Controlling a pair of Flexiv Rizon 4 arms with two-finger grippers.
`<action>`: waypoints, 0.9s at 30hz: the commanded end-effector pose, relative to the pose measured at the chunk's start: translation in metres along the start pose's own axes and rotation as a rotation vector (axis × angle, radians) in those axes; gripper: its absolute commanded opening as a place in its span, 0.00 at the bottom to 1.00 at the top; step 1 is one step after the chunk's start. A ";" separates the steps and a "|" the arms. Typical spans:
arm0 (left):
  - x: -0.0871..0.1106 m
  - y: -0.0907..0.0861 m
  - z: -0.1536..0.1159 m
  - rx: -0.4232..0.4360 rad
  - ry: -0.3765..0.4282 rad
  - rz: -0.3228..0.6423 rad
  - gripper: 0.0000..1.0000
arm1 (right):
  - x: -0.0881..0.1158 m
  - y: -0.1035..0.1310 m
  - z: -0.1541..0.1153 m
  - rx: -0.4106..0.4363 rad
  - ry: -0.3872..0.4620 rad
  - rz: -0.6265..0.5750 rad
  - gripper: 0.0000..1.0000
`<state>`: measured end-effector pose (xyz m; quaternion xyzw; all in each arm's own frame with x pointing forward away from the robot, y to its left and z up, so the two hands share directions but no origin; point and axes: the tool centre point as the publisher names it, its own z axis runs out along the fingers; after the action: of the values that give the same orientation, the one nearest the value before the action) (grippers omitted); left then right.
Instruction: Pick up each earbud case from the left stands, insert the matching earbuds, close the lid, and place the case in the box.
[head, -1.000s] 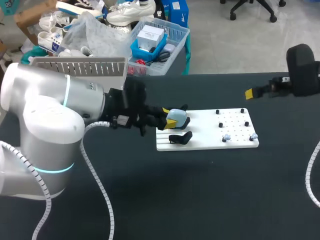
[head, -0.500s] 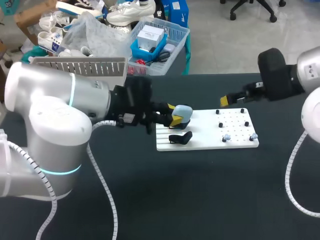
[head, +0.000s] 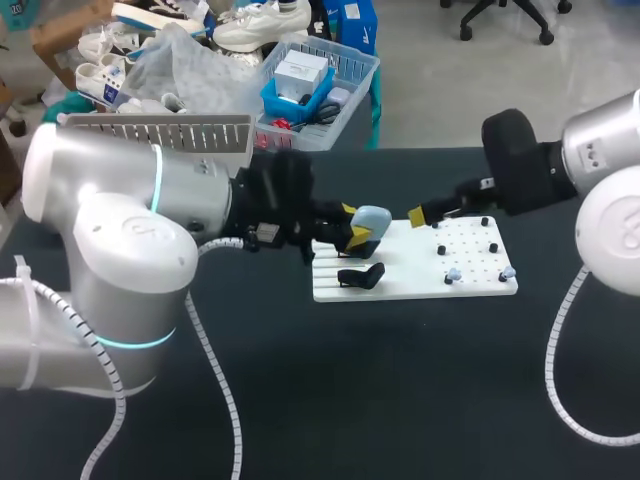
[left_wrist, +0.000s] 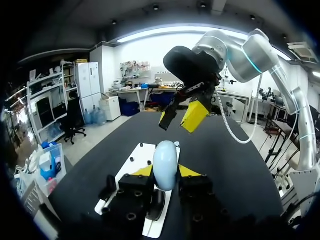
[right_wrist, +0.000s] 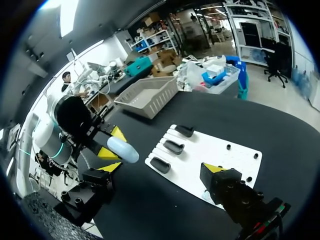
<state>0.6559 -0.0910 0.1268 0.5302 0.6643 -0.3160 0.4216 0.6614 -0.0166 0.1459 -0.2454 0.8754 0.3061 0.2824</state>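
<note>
Earbuds (head: 452, 274), two pale blue ones, sit among the pegs at the right end of the white board (head: 400, 288). The right gripper (left_wrist: 180, 117) hangs over the board's far edge, between those pegs and the case, so the right arm is plainly the nearer one; the earbuds lie below it, toward the board's near edge. Its fingers stand apart with nothing between them. The left gripper (left_wrist: 165, 171) is clamped on the pale blue earbud case (left_wrist: 165, 161), a yellow tip pressing each side. The case's long axis runs straight out along the fingers, toward the right gripper. The case is held in the air over the board's left end, above the black stands (head: 360, 276), and its lid looks shut. I'd judge the lid must be opened before any earbud goes in.
</note>
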 end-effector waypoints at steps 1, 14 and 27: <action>-0.001 0.003 -0.001 0.000 0.006 -0.003 0.00 | 0.002 0.005 0.001 -0.016 0.005 -0.001 1.00; -0.001 -0.002 0.002 0.009 0.007 0.000 0.00 | 0.004 0.016 0.010 -0.030 -0.002 -0.004 1.00; -0.002 -0.007 0.003 0.013 0.007 0.004 0.00 | 0.003 0.019 0.020 -0.064 0.003 -0.015 1.00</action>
<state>0.6509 -0.0950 0.1265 0.5353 0.6622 -0.3181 0.4168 0.6507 0.0092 0.1407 -0.2593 0.8665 0.3249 0.2765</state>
